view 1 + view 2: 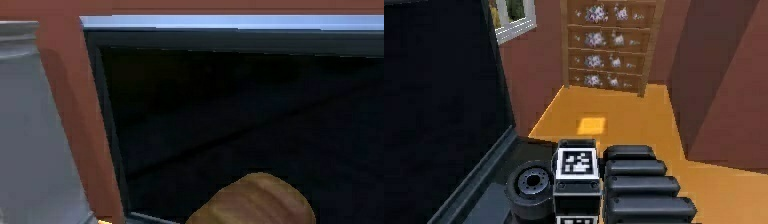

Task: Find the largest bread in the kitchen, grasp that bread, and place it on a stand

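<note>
A brown, rounded loaf of bread (256,201) rises from the forward view's bottom edge, in front of a large black panel (240,110) with a grey frame. In the arm side view the arm's dark stacked segments (639,185) come up from the bottom edge. Beside them is a white square with black marks (577,163). Left of it sits the gripper's dark round body (531,190), over a dark grey ledge. I cannot make out its far end, so I cannot tell whether it holds anything.
A red-brown wall strip (75,110) and a grey surface (25,130) stand at the forward view's left. In the arm side view, a black panel (439,100) fills the left. Orange floor (599,115) leads to a wooden shelf unit (609,45) holding white items. A brown wall (724,80) closes the right.
</note>
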You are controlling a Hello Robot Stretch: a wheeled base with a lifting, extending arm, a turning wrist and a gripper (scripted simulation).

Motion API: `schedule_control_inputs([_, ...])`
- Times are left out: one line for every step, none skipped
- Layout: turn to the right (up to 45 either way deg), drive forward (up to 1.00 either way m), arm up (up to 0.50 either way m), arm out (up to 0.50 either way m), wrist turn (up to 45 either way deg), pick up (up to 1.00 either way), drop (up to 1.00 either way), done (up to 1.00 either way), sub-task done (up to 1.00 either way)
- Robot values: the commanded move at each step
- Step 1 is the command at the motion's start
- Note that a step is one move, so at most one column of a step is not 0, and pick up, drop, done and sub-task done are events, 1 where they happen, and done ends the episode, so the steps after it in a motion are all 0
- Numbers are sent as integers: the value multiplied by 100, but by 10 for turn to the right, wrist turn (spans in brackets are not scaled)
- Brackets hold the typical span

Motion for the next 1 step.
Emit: schedule_control_inputs([0,0,0,8,0,0,0,0,0])
